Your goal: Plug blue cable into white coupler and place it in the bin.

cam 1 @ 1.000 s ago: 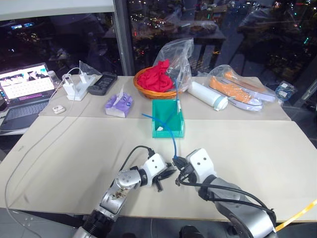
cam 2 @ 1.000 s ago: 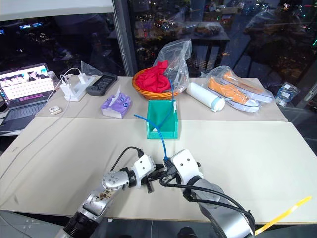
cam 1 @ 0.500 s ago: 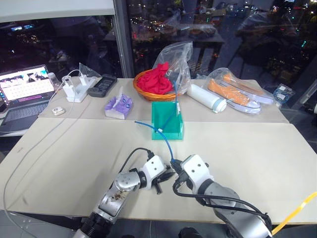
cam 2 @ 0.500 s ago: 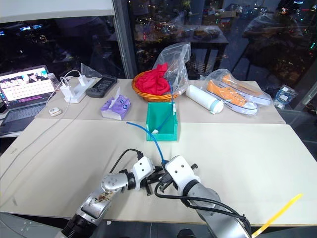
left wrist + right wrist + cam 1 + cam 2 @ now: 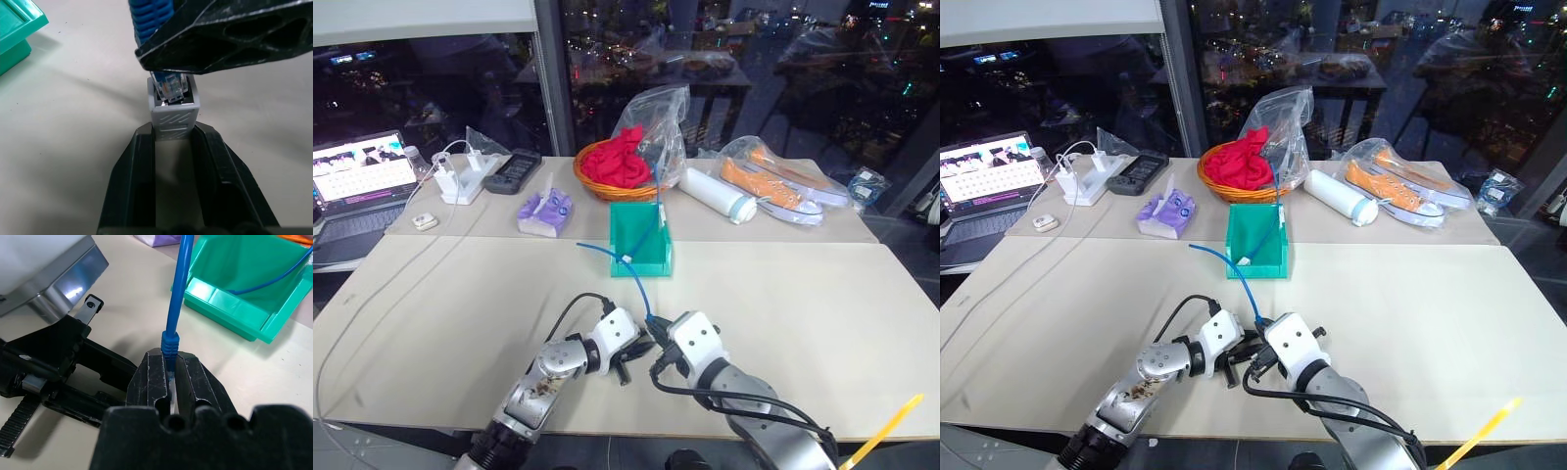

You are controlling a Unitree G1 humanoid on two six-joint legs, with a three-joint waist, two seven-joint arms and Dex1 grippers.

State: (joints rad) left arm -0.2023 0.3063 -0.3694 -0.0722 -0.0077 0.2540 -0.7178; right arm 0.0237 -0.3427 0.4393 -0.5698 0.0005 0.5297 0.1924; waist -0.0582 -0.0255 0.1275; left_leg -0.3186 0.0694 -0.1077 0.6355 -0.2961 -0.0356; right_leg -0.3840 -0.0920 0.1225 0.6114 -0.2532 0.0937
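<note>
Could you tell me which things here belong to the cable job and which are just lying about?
In use:
- blue cable, plug pinched by the right gripper
- white coupler, clamped in the left gripper
- bin

Lying about:
- laptop
- white chargers
- wicker basket with red cloth
- tissue pack
- bagged orange shoes
- white bottle

Both arms reach inward over the near edge, left pincer (image 5: 173,142) and right pincer (image 5: 172,377) clamped tight, tips meeting.

Both eye views look forward and down over the bench (image 5: 822,294) from head height. Each wrist view sits very close behind its own hand, both sharing the meeting point of the hands.
</note>
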